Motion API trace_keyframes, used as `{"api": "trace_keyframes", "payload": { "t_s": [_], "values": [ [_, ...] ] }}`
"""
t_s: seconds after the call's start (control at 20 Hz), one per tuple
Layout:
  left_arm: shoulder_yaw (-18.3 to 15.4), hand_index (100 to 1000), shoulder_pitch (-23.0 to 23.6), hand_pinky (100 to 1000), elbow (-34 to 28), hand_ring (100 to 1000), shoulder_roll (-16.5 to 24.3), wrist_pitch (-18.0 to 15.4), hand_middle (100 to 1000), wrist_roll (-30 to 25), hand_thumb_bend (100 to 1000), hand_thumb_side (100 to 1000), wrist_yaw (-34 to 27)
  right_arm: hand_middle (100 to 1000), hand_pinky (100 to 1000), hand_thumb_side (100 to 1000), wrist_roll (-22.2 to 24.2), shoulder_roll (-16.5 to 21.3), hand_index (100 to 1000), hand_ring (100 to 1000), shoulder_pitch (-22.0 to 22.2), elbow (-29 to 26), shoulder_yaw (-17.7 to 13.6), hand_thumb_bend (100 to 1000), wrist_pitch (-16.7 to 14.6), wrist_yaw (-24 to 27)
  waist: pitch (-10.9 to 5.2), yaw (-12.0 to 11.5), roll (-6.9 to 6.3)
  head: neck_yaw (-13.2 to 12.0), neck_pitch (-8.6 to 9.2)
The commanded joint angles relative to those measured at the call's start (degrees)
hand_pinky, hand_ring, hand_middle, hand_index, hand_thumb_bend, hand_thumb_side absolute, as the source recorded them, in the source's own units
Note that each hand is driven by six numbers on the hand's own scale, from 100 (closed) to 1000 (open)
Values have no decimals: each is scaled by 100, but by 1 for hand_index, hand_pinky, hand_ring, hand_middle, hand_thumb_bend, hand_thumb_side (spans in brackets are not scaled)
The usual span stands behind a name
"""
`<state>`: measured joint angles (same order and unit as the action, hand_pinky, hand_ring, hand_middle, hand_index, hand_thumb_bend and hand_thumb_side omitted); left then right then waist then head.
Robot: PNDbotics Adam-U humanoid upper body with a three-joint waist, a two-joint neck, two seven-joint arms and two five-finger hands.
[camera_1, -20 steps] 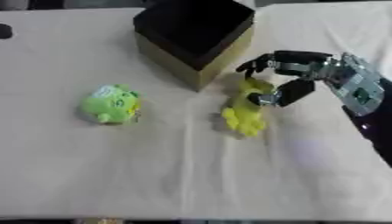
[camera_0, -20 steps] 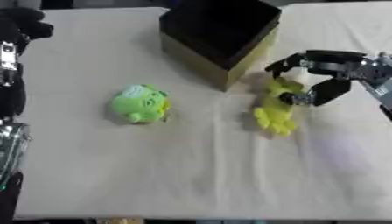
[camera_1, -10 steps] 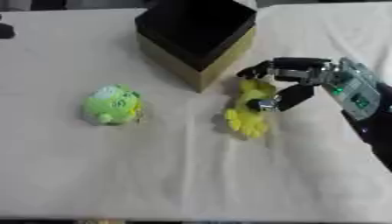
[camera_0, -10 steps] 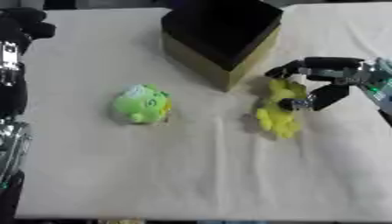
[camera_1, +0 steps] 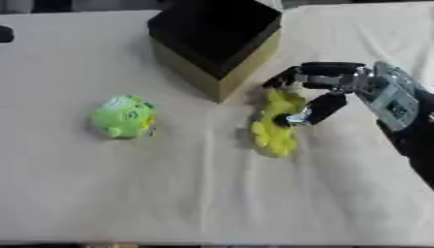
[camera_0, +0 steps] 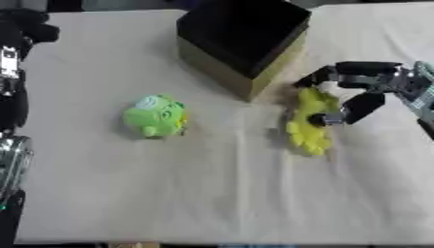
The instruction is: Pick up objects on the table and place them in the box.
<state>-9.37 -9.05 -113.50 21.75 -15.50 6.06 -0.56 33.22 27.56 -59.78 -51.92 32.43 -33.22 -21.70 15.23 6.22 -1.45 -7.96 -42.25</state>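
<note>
Green toy [camera_0: 155,116] sits left-centre on the table [camera_0: 212,193], well apart from both hands; left arm [camera_0: 13,97] runs along the left edge, its hand at the top-left corner. Box [camera_0: 241,41] stands top-centre, open. Yellow toy [camera_0: 309,121] lies just right of it, long axis near-to-far. Right hand [camera_0: 360,92] is over its upper end, fingers spread wide, thumb touching, not closed.

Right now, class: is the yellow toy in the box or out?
Out: yellow toy lies on the table beside the box, under the right hand.
</note>
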Motion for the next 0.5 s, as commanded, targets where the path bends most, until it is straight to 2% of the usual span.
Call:
{"api": "trace_keyframes", "payload": {
  "t_s": [0.05, 0.1, 0.15, 0.25, 0.5],
  "values": [
    [-25, 680, -55, 698, -110, 652, 110, 4, 650, -20, 100, 773, -15, 535, 848, 434, 1866, 169, 795, 813, -110, -30, -136, 310, -1875, -41, -102, -3, 6, -16, 64],
    [-27, 680, -56, 698, -110, 652, 106, 5, 650, -20, 100, 773, -14, 482, 839, 419, 1843, 179, 749, 776, -112, -48, -172, 302, -1875, -19, -101, -5, 10, -11, 64],
    [-28, 680, -57, 698, -110, 652, 102, 5, 650, -21, 100, 773, -14, 482, 839, 419, 1806, 187, 749, 776, -114, -66, -195, 302, -1875, 0, -99, -7, 13, -8, 62],
    [-29, 680, -63, 698, -110, 652, 94, 7, 651, -26, 100, 774, -15, 408, 828, 416, 1698, 202, 676, 722, -107, -108, -227, 298, -1875, -6, -98, -13, 18, -8, 59],
    [-41, 680, -63, 697, -110, 652, 101, -5, 651, -22, 100, 773, -12, 372, 815, 417, 1410, 211, 629, 676, -73, -131, -252, 269, -1875, -182, -93, -14, 8, 8, 54]
  ]
}}
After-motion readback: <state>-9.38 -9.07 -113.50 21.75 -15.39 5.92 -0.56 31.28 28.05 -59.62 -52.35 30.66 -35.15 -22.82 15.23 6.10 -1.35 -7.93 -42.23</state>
